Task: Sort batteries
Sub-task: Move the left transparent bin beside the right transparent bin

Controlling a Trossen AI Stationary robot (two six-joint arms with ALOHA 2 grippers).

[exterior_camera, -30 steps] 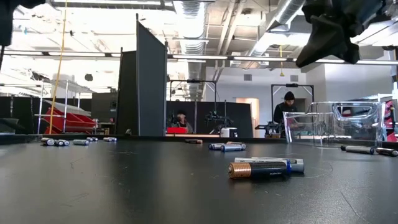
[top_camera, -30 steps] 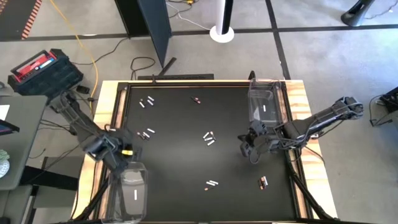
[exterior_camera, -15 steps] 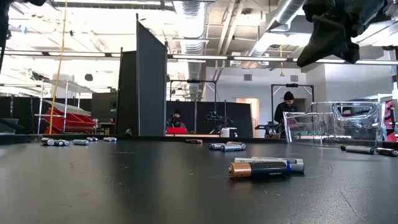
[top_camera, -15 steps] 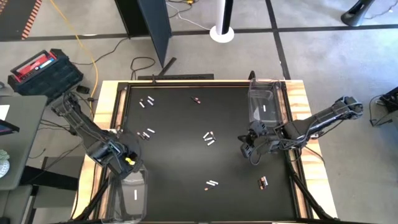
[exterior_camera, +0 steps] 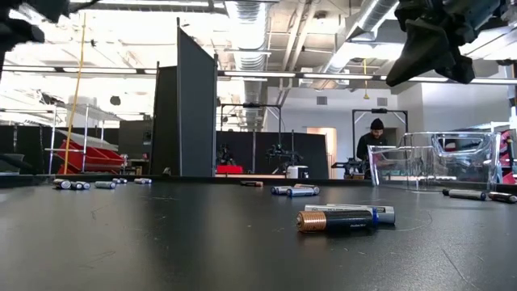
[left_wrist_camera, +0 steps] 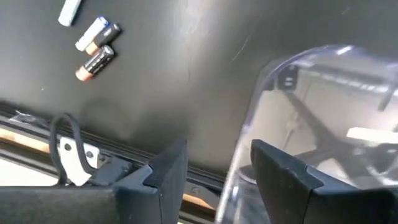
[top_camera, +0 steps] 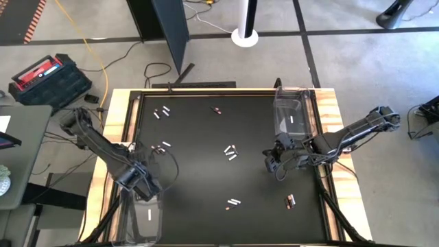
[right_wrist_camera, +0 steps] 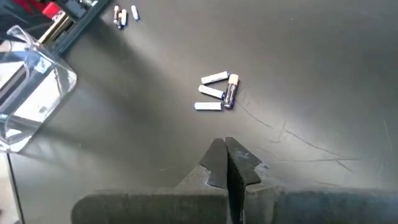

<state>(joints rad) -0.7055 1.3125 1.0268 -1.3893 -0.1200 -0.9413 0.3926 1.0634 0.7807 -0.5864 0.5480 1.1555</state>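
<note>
Small batteries lie in loose groups on the black table: at the middle, at the left, at the far left, and two near groups. My left gripper points down, open, over the far rim of the near-left clear bin. In the left wrist view the gripper has the bin's rim between its fingers, which hold nothing; whether they touch the rim I cannot tell. One white label lies in that bin. My right gripper is shut above the table at the right.
A second clear bin with one white label stands at the far right. Wooden rails edge the table. A copper-ended battery and a silver one lie side by side on the table. A person stands in the room behind.
My left gripper has gone toward the table's near edge and down, coming over the far rim of the near-left bin, and its wrist has rolled. My right gripper has stayed in place. The batteries on the table lie as before.
</note>
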